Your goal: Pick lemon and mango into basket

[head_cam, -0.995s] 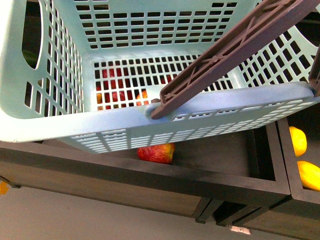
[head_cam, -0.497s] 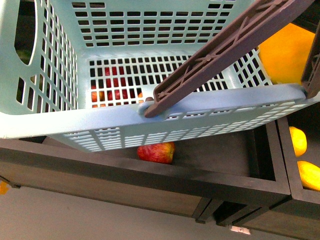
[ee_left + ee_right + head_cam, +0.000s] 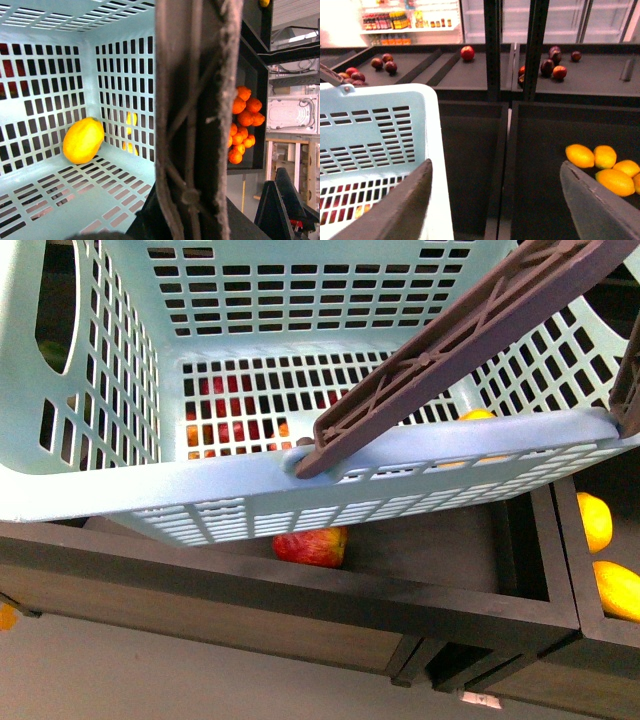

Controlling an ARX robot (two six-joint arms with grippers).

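The teal basket [image 3: 250,300] hangs tilted over the dark shelf and fills the front view. Its grey-brown handle [image 3: 195,100] runs between the jaws of my left gripper [image 3: 192,210], which is shut on it. A yellow oval lemon [image 3: 83,140] lies on the basket floor in a corner, and its top shows over the near rim as lemon [image 3: 472,417]. My right gripper [image 3: 495,165] stands open and empty beside the basket rim [image 3: 380,100], over the dark bins. The mango is out of view.
More lemons [image 3: 605,165] lie in the bin by my right gripper, seen as lemons [image 3: 597,522] at the front view's right edge. A red apple [image 3: 313,545] sits in the bin under the basket. Tangerines [image 3: 243,125] fill another bin. Apples [image 3: 467,52] lie on the far shelves.
A yellow fruit showed large past the basket's right rim half a second ago and now lies inside the basket. The basket rocked slightly.
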